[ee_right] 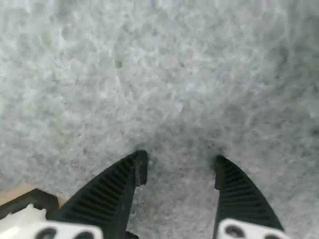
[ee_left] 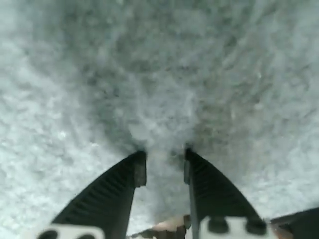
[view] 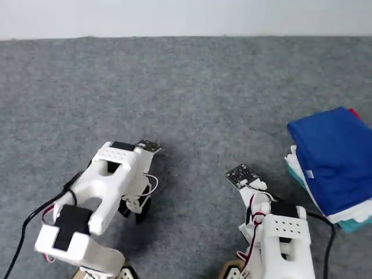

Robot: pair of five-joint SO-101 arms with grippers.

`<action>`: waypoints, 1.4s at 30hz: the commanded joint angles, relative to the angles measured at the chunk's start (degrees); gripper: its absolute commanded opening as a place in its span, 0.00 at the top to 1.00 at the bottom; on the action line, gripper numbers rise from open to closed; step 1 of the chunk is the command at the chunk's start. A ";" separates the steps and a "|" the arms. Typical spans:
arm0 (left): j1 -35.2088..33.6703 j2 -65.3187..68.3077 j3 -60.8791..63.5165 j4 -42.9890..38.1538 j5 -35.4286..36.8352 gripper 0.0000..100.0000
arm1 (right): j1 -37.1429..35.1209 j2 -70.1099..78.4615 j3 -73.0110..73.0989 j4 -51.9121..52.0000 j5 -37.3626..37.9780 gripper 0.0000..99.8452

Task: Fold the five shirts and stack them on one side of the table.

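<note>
Your shirt stack, blue on top, runs slantwise front-to-back. Beside it, the right end effector and left end effector both hang released.

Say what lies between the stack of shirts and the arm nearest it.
In the high view, just grey carpet and that arm's black cable lie between the stack of shirts and the arm.

Mottled grey carpet-like table covering under soft even light, a pale wall along its far edge.
</note>
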 commanded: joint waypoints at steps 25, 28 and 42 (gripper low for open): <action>-0.09 0.09 4.97 -8.44 -0.53 0.87 | -0.13 0.66 2.37 -3.82 0.62 0.78; -0.09 0.09 4.97 -8.44 -0.53 0.87 | -0.13 0.66 2.37 -3.82 0.62 0.78; -0.09 0.09 4.97 -8.44 -0.53 0.87 | -0.13 0.66 2.37 -3.82 0.62 0.78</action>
